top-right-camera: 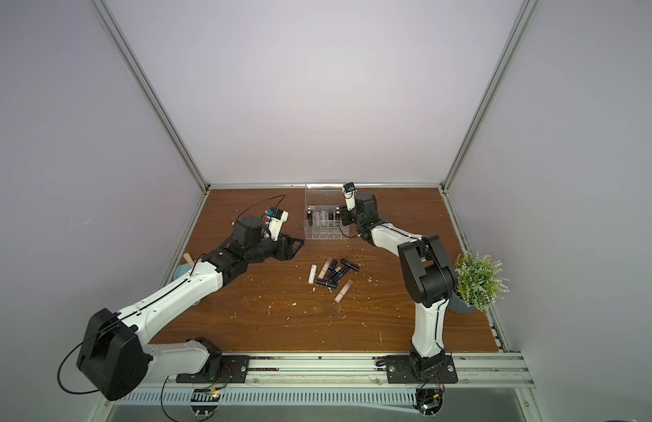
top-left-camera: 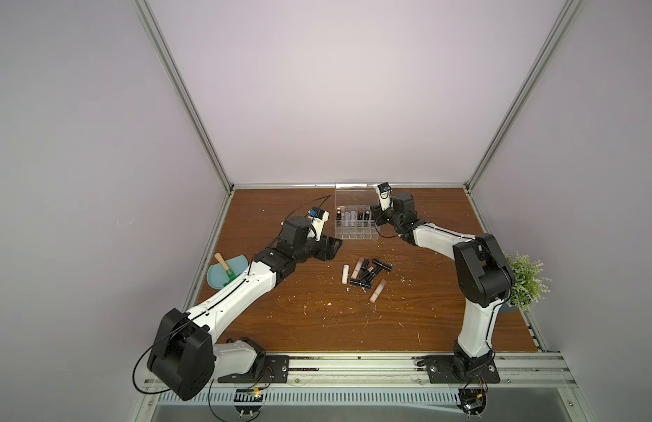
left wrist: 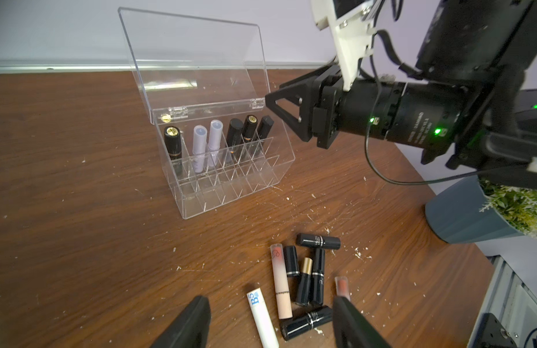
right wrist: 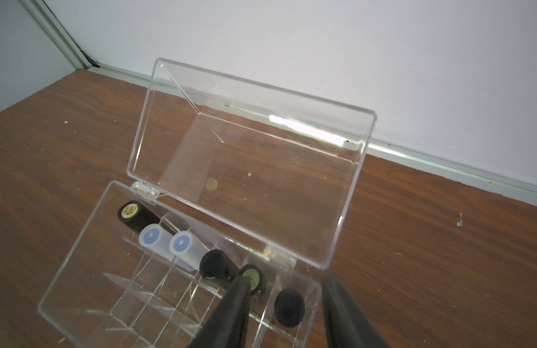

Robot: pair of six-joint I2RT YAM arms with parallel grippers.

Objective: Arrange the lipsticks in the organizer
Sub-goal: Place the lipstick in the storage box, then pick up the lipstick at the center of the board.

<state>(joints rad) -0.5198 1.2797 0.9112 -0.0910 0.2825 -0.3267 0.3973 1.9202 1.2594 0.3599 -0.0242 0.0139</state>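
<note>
At the far left of the brown wood-grain table, a light-blue plastic dustpan is seen, with a wooden-handled green tool laid in it. Beside it, the white-and-black left arm is stretched toward the middle. The left jaws are held apart with nothing between them, above the table near the organizer's left front corner.

The clear acrylic organizer box is set near the back edge, with its hinged transparent lid stood open. Six upright lipsticks are lodged in its back row: a black gold-topped tube, two lavender tubes, then three black tubes.

In front of the organizer, apart from it, a loose heap of lipsticks is spread on the table. A white tube, beige-pink tubes and several black ones can be made out.

The right jaws are held apart over the row's right end, either side of the rightmost black tube, with gaps visible. A green potted plant is stood at the far right.
</note>
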